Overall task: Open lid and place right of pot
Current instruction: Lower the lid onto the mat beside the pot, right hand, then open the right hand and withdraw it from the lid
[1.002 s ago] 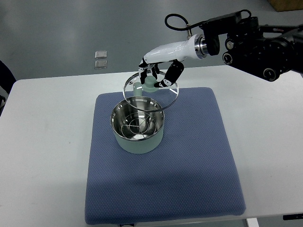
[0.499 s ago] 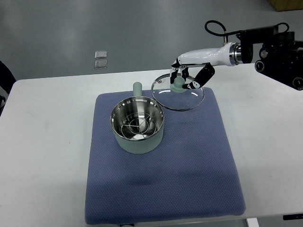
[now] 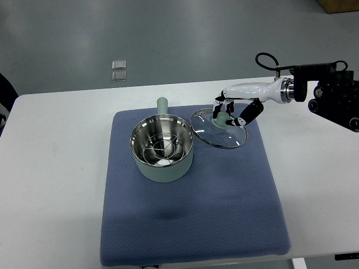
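Note:
A pale green pot with a steel inside stands uncovered on the blue mat, its handle pointing away. Just right of it and a bit farther back, the glass lid hangs slightly tilted, low over the mat. My right hand is shut on the lid's green knob, with the white forearm reaching in from the right edge. Whether the lid's rim touches the mat cannot be made out. The left arm is out of view.
The blue mat lies on a white table. Two small square tiles lie on the grey floor beyond the table's far edge. The dark arm housing sits over the table's right side.
My right hand has carried the lid from above the pot's far rim to the right and lowered it towards the mat. The pot has not moved.

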Robot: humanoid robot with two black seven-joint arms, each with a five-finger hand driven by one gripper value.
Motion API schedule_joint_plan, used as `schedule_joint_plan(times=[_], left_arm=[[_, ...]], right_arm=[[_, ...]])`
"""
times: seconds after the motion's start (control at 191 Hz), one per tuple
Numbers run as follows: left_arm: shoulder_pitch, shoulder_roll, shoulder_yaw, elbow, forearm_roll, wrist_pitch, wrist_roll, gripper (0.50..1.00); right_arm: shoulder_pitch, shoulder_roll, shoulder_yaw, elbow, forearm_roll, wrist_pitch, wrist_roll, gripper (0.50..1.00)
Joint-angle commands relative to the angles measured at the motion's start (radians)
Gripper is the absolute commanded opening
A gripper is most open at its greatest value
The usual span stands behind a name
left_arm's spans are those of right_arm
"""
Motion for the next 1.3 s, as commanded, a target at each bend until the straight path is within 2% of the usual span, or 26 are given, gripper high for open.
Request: schedule_joint_plan(times=[0.0,0.64,0.672,0.687,0.693,0.698,0.703,0.708,0.714,0.719,0.724,0.729,0.74,0.745,0.75,0.756,0.761,0.766,0.787,0.955,1.086,1.176,1.296], left_arm=[[0.000,0.000,0.000,0.000,0.000,0.000,0.000,1.000],[0.000,0.000,0.000,-0.001,0.002,0.000,0.002,1.000],[0.000,0.000,0.001,-0.001,0.002,0.000,0.002,1.000],[0.000,0.000,0.000,-0.001,0.002,0.000,0.002,1.000],[0.000,0.000,0.000,-0.001,0.002,0.000,0.002,1.000],[0.000,0.000,0.001,-0.001,0.002,0.000,0.002,1.000],[0.000,0.000,0.001,-0.001,0.002,0.000,0.002,1.000],[0.000,0.000,0.000,-0.001,0.002,0.000,0.000,1.000],[0.000,0.000,0.000,-0.001,0.002,0.000,0.000,1.000],[0.000,0.000,0.001,-0.001,0.002,0.000,0.002,1.000],[0.000,0.000,0.001,-0.001,0.002,0.000,0.002,1.000],[0.000,0.000,0.001,-0.001,0.002,0.000,0.002,1.000],[0.000,0.000,0.001,-0.001,0.002,0.000,0.002,1.000],[0.000,0.000,0.000,-0.001,0.002,0.000,0.002,1.000],[0.000,0.000,0.000,-0.001,0.002,0.000,0.002,1.000],[0.000,0.000,0.001,-0.001,0.002,0.000,0.000,1.000],[0.000,0.000,0.001,-0.001,0.002,0.000,0.000,1.000],[0.000,0.000,0.001,-0.001,0.002,0.000,0.000,1.000],[0.000,0.000,0.001,-0.001,0.002,0.000,0.002,1.000],[0.000,0.000,0.001,-0.001,0.000,0.000,0.002,1.000],[0.000,0.000,0.000,0.000,0.000,0.000,0.002,1.000],[0.000,0.000,0.000,0.000,0.000,0.000,0.002,1.000],[0.000,0.000,0.000,0.000,0.000,0.000,0.002,1.000]], right_arm=[[-0.024,0.007,-0.004,-0.004,-0.003,-0.019,0.000,0.500],[-0.053,0.013,-0.012,-0.067,-0.006,-0.045,0.000,0.500],[-0.058,0.016,-0.012,-0.067,-0.006,-0.050,-0.005,0.541],[-0.062,0.019,-0.010,-0.069,-0.006,-0.053,-0.006,0.582],[-0.063,0.019,-0.010,-0.069,-0.006,-0.053,-0.006,0.582],[-0.066,0.019,-0.009,-0.069,-0.005,-0.053,-0.006,0.610],[-0.066,0.019,-0.009,-0.069,-0.005,-0.053,-0.006,0.611],[-0.067,0.021,-0.007,-0.067,-0.005,-0.054,-0.008,0.645],[-0.067,0.021,-0.007,-0.067,-0.005,-0.054,-0.008,0.646],[-0.070,0.021,-0.004,-0.069,-0.005,-0.056,-0.008,0.682],[-0.070,0.021,-0.004,-0.069,-0.005,-0.056,-0.008,0.682],[-0.072,0.021,-0.002,-0.067,0.000,-0.059,-0.008,0.731],[-0.072,0.021,-0.002,-0.067,0.000,-0.059,-0.008,0.731],[-0.073,0.021,-0.001,-0.069,0.009,-0.060,-0.008,0.786],[-0.073,0.021,-0.001,-0.069,0.009,-0.060,-0.008,0.787],[-0.075,0.022,0.001,-0.069,0.012,-0.063,-0.008,0.841],[-0.075,0.022,0.001,-0.069,0.012,-0.063,-0.008,0.842],[-0.075,0.024,0.002,-0.069,0.012,-0.066,-0.008,0.884],[-0.076,0.030,0.005,-0.069,0.015,-0.074,-0.008,0.923],[-0.081,0.033,0.047,-0.069,0.032,-0.106,-0.002,0.926],[-0.116,0.028,0.149,-0.072,0.218,-0.042,-0.017,0.926],[-0.124,0.028,0.195,-0.084,0.432,0.058,-0.092,0.928],[-0.138,0.034,0.258,-0.090,0.702,0.081,-0.221,0.930]])
